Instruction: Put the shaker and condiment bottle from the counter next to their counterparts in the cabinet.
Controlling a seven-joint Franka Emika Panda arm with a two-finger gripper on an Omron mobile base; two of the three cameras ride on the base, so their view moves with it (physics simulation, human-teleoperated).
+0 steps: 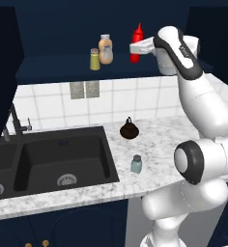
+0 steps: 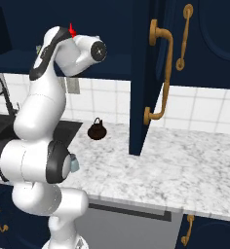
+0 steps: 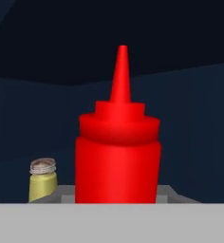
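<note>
My gripper (image 1: 135, 49) is up inside the dark navy cabinet (image 1: 63, 70), shut on the red condiment bottle (image 1: 136, 34) (image 2: 71, 30), which stands upright with its base about level with the shelf. The hand view shows the bottle (image 3: 117, 156) very close. To its left on the shelf stand the counterparts: the peach-orange bottle (image 1: 105, 49) and the yellow-green shaker (image 1: 94, 59) (image 3: 42, 182). The pale blue-grey shaker (image 1: 136, 164) (image 2: 75, 164) stands on the marble counter (image 1: 154, 140), near its front edge and right of the sink.
A black sink (image 1: 63, 159) with a dark faucet (image 1: 17, 120) takes up the counter's left. A small dark brown jug (image 1: 129, 129) (image 2: 96, 129) sits near the tiled wall. An open navy cabinet door (image 2: 146, 73) with brass handles hangs to the arm's right.
</note>
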